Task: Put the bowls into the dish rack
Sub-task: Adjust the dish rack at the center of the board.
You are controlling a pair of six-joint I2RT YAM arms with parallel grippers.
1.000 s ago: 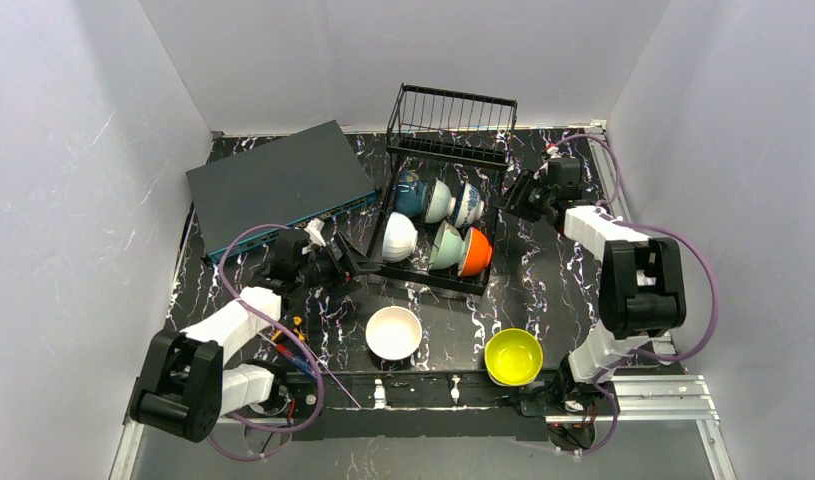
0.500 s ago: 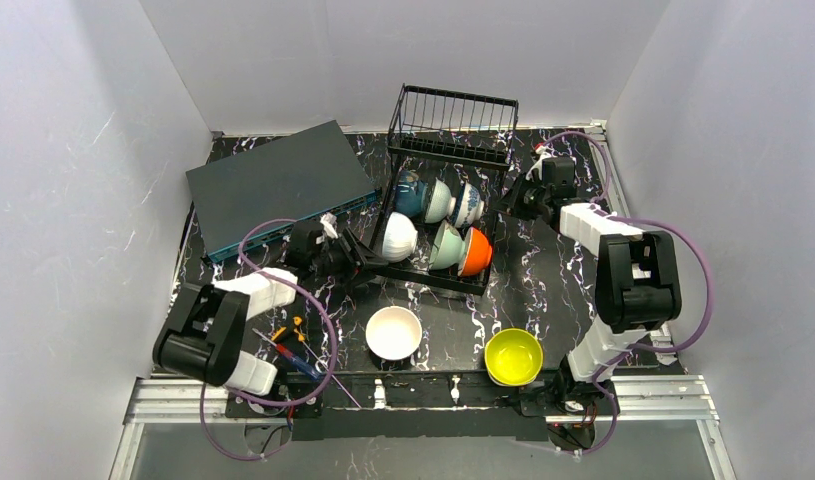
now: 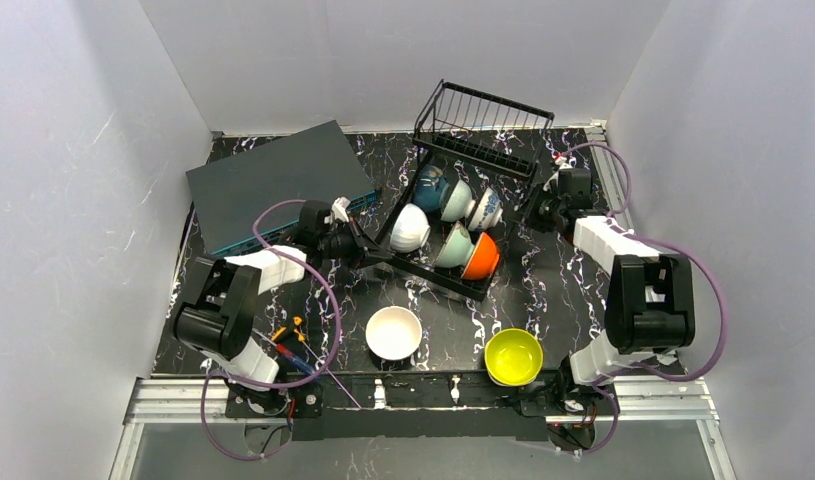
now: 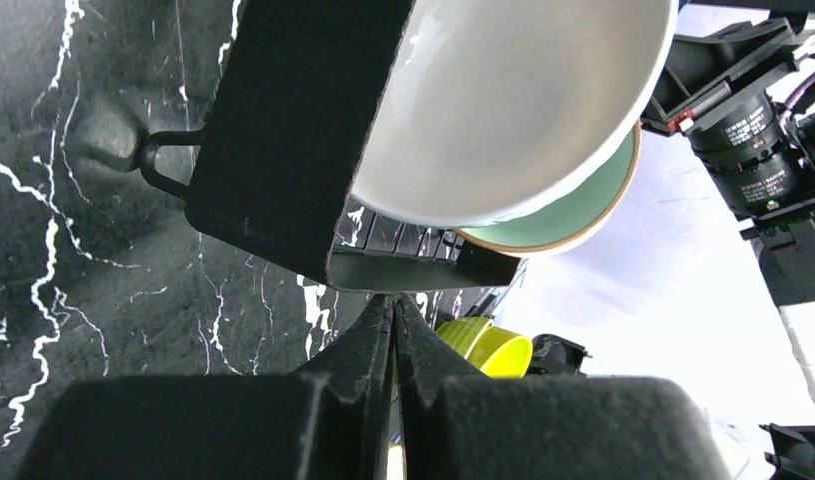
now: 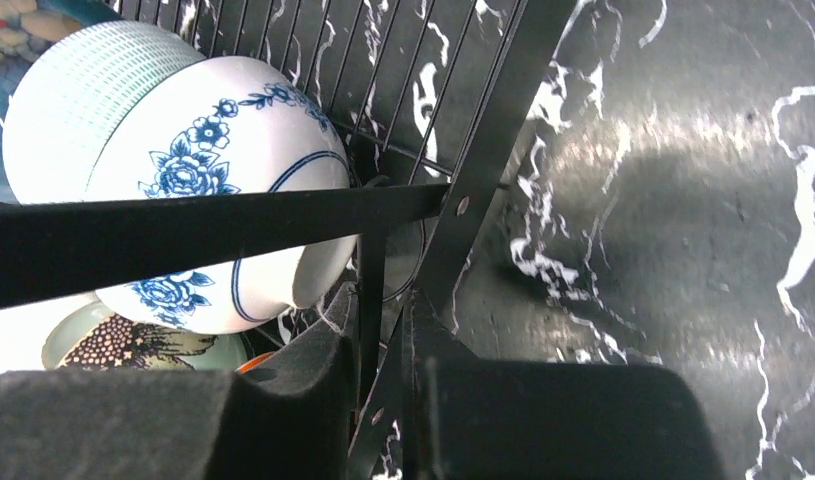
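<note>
The black wire dish rack (image 3: 480, 118) stands skewed at the table's back middle. It holds several bowls, among them a white one (image 3: 410, 229), an orange one (image 3: 479, 256) and a blue-and-white one (image 3: 487, 208). A loose white bowl (image 3: 394, 332) and a yellow bowl (image 3: 513, 356) sit near the front edge. My left gripper (image 3: 361, 247) is shut, its tips (image 4: 393, 305) against the edge of the rack's base (image 4: 283, 150), with nothing seen between them. My right gripper (image 3: 541, 205) is shut on an upright bar of the rack (image 5: 483, 150), beside the blue-and-white bowl (image 5: 243, 190).
A dark grey flat box (image 3: 278, 185) lies at the back left, close to the left arm. Small tools (image 3: 293, 338) and purple cables lie by the left arm's base. White walls close in three sides.
The rack has swung clockwise and shifted right, its basket end now further right. Both grippers have closed. The left gripper has moved up to the rack's left corner and the right one has shifted right.
</note>
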